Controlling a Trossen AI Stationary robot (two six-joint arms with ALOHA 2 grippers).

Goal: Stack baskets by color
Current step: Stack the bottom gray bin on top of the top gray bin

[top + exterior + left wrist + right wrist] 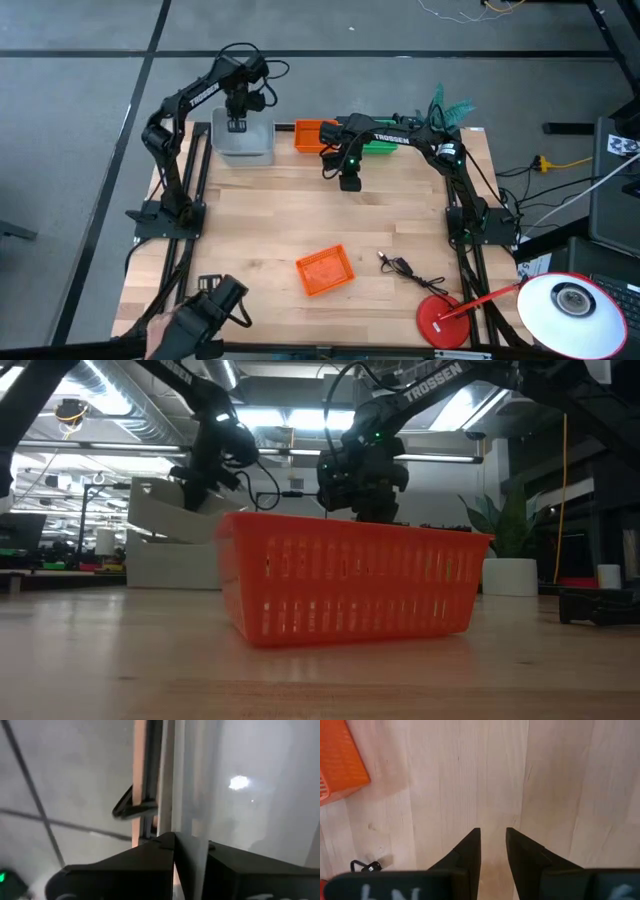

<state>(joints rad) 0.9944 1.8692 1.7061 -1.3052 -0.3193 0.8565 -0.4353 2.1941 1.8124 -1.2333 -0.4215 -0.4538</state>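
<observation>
My left gripper [237, 124] is at the table's far left, shut on a grey-white basket [246, 142]. In the low view this basket [178, 510] hangs tilted over another grey-white basket [170, 565] on the table. My right gripper [493, 845] hovers open over bare wood at the far middle, with nothing between its fingers. Behind it at the far edge stand an orange basket [310, 136] and a green basket [382, 150]. Another orange basket [325, 270] rests on its base near the front edge, filling the low view [350, 575]. My left gripper pinches a thin translucent wall [187, 810] of the grey-white basket between its two fingers [150, 865]. It comes from above, pointing steeply down. The basket hangs tilted below the fingers. Whether it touches the basket under it, I cannot tell.
A black cable [402, 266] lies right of the near orange basket. A red lamp base [443, 322] stands at the near right corner and a teal plant [450, 108] at the far right. A dark object [215, 305] sits at the near left corner. Bare wood spans the table's middle.
</observation>
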